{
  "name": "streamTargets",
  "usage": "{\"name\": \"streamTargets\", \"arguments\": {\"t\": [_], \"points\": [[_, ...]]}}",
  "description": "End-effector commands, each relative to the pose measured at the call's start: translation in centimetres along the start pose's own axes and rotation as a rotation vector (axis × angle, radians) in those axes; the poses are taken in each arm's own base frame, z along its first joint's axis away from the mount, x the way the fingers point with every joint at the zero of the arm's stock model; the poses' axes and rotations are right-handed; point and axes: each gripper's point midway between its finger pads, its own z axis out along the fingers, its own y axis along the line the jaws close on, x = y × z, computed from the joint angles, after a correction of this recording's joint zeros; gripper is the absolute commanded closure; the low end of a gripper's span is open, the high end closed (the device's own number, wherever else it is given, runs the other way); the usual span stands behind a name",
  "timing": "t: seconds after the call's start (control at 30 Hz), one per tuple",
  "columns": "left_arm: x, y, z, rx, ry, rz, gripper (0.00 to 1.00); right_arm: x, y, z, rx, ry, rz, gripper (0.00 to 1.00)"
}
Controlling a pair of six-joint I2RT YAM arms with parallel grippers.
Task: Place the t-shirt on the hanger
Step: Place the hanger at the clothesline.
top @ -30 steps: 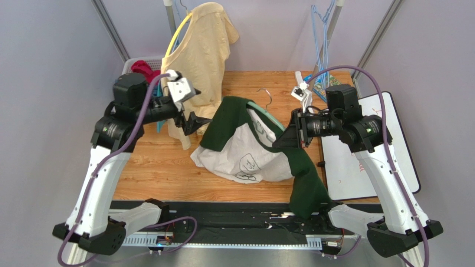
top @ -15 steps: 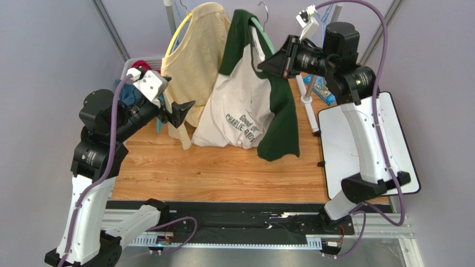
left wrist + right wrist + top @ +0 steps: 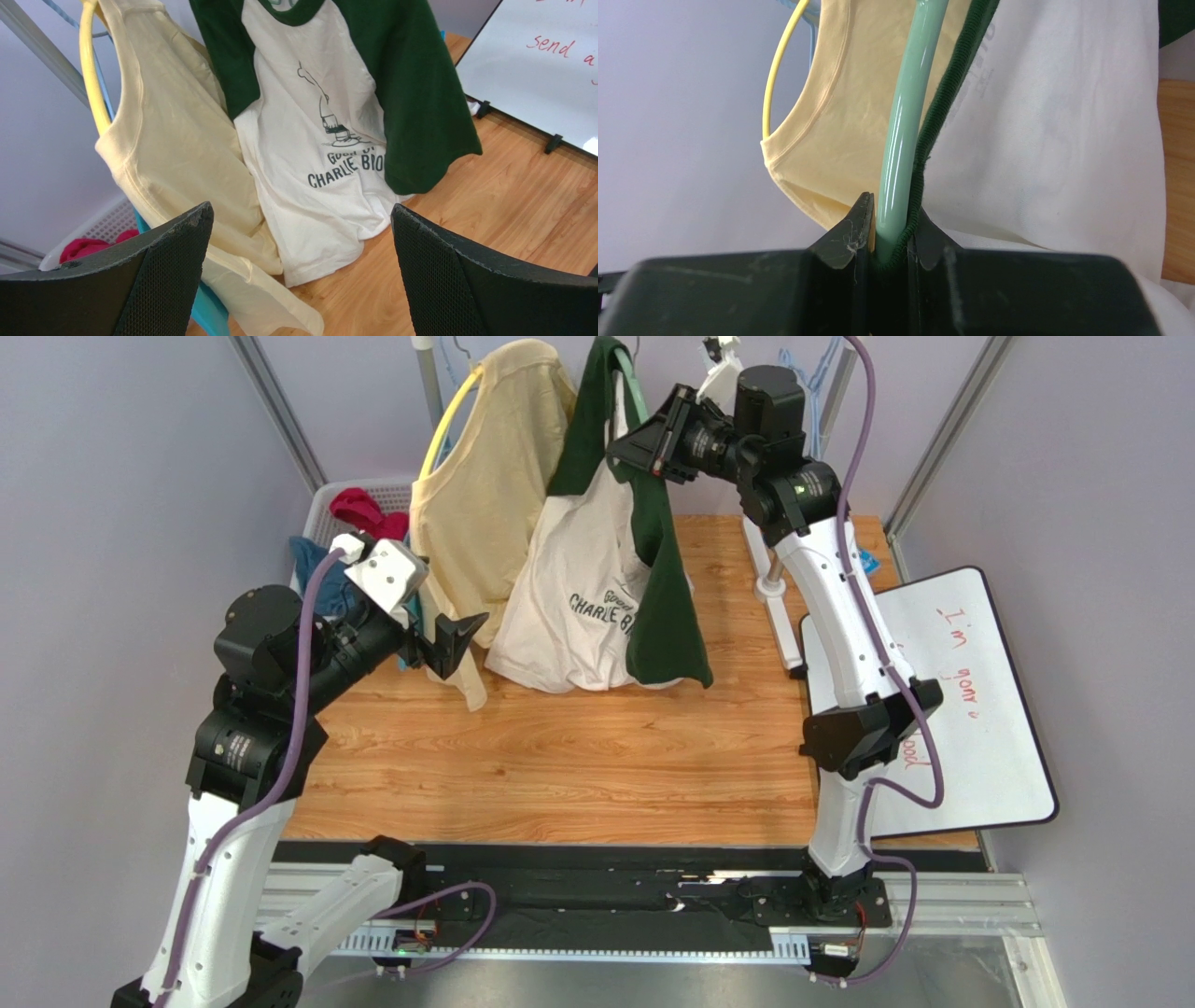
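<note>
Right wrist view: right end effector (image 3: 889, 210) is clamped shut on the thin pale green plastic hanger (image 3: 903, 140). The dark green collar edge of the white-bodied, green-sleeved t-shirt (image 3: 1053, 140) is pinched in alongside the rod. The white body drapes off to the right. A larger pale yellow-tan shirt (image 3: 836, 126) on a yellow plastic hanger (image 3: 781, 63) sits just behind.

Left wrist view: left end effector (image 3: 300, 217) has its jaws spread wide and holds nothing. It faces the t-shirt, which hangs full length beside the tan shirt with the chest print readable. The hem is near the wooden desk (image 3: 533, 210); contact can't be told.

Top view: the right arm is stretched up to the back, holding hanger and t-shirt high next to the tan shirt. The left arm is on the left, well apart from the t-shirt. The hanger hook is cut off at the top edge, so it's unclear whether it's on anything. A white board (image 3: 982, 714) lies at the right.

Step, judged: the shirt looks seated on the hanger, so this is the late hang-up stage. The next move needs the hook set over a support. The right jaws should then open without dragging the collar.
</note>
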Motion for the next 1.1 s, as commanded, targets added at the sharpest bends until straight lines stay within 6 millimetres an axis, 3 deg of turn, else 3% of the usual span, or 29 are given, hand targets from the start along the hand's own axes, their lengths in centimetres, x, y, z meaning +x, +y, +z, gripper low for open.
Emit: {"name": "streamTargets", "arguments": {"t": [0.0, 0.3, 0.57, 0.73, 0.93, 1.03, 1.07], "points": [[0.0, 0.0, -0.4, -0.016, -0.017, -0.006, 0.01, -7.4, 5.7, -1.2, -0.149, -0.287, -0.125, 1.0], [1.0, -0.2, -0.3, -0.011, 0.002, -0.007, 0.01, -7.9, 5.4, 1.1, -0.172, -0.336, -0.146, 1.0], [1.8, -0.2, -0.6, -0.026, 0.019, -0.01, 0.01, -6.1, 4.5, 4.9, -0.175, -0.329, -0.18, 1.0], [2.2, -0.3, -1.1, -0.032, 0.024, -0.013, 0.01, -5.5, 5.0, 6.1, -0.177, -0.348, -0.18, 1.0], [2.8, -0.3, -0.9, -0.037, 0.04, -0.025, 0.01, -5.0, 7.2, 6.5, -0.195, -0.385, -0.215, 1.0], [3.6, 0.0, -0.5, -0.049, 0.075, -0.048, 0.01, -4.7, 7.5, 6.5, -0.186, -0.386, -0.205, 0.81], [4.2, -0.1, -0.5, -0.052, 0.11, -0.084, 0.01, -4.4, 7.0, 6.6, -0.172, -0.378, -0.2, 0.65]]}}
